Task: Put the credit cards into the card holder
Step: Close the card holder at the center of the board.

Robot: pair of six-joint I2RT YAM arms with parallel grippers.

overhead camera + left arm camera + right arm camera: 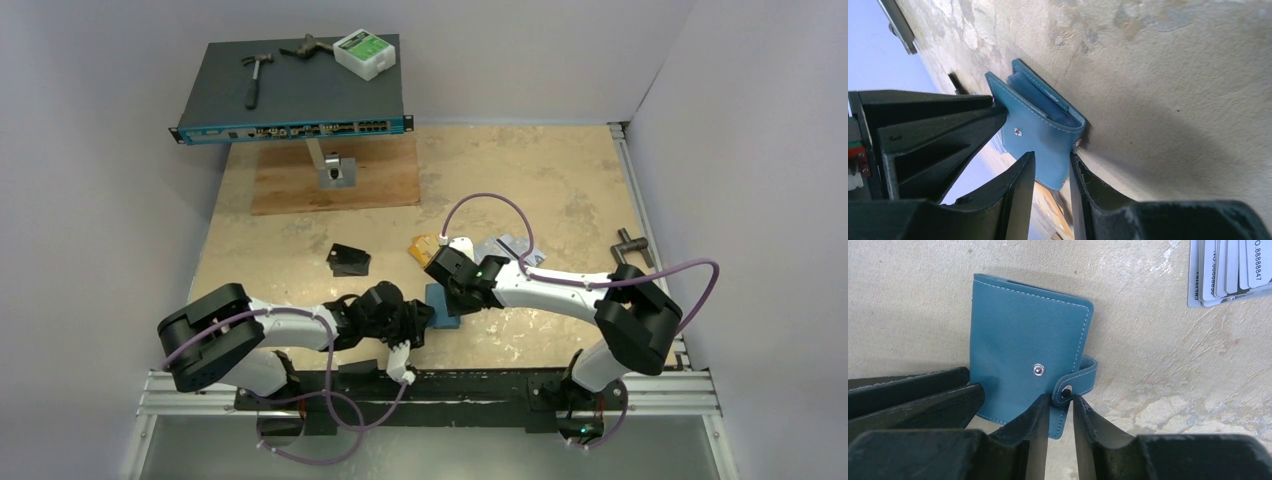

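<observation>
Credit cards (pixel 1230 270) outside folded card holder (pixel 1023 355)

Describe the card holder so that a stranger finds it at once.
On the sandy table, look near the near edge, where the left gripper and right gripper meet. Between them is the card holder: a small teal-blue folded wallet with a snap strap. The cards to its left are black; the cards beyond it are flat, orange or silver.
</observation>
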